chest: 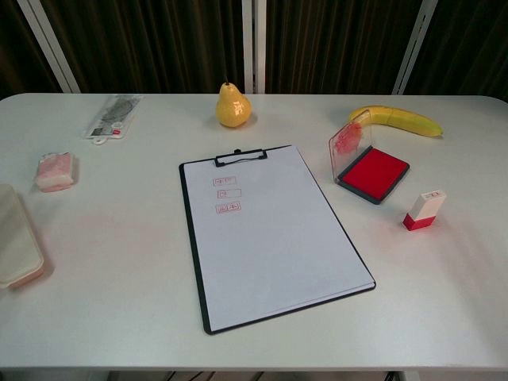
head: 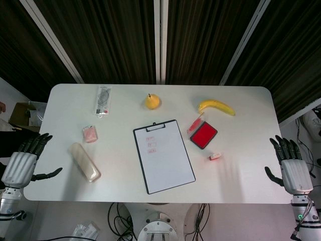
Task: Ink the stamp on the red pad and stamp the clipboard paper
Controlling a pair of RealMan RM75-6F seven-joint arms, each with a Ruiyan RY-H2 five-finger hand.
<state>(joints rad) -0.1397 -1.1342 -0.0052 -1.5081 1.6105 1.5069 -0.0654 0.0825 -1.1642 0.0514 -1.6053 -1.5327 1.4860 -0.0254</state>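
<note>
While both hands wait spread and empty, we see the stamp [chest: 424, 210] untouched.
It stands at five o'clock of the red pad [chest: 373, 173], left hand [head: 22, 161] and right hand [head: 292, 168] off the worktop [chest: 119, 262].

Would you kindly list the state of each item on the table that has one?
Red ink pad: clear lid open, upright.
Small red-and-white stamp: standing, untouched.
Black clipboard: paper clipped, three red marks.
Left robot hand: open, empty.
Right robot hand: open, empty.

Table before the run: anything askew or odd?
Minor only. The black clipboard with white paper sits rotated, not square to the table edge. The paper already carries three red marks near the clip. The red ink pad is open, lid up.
</note>
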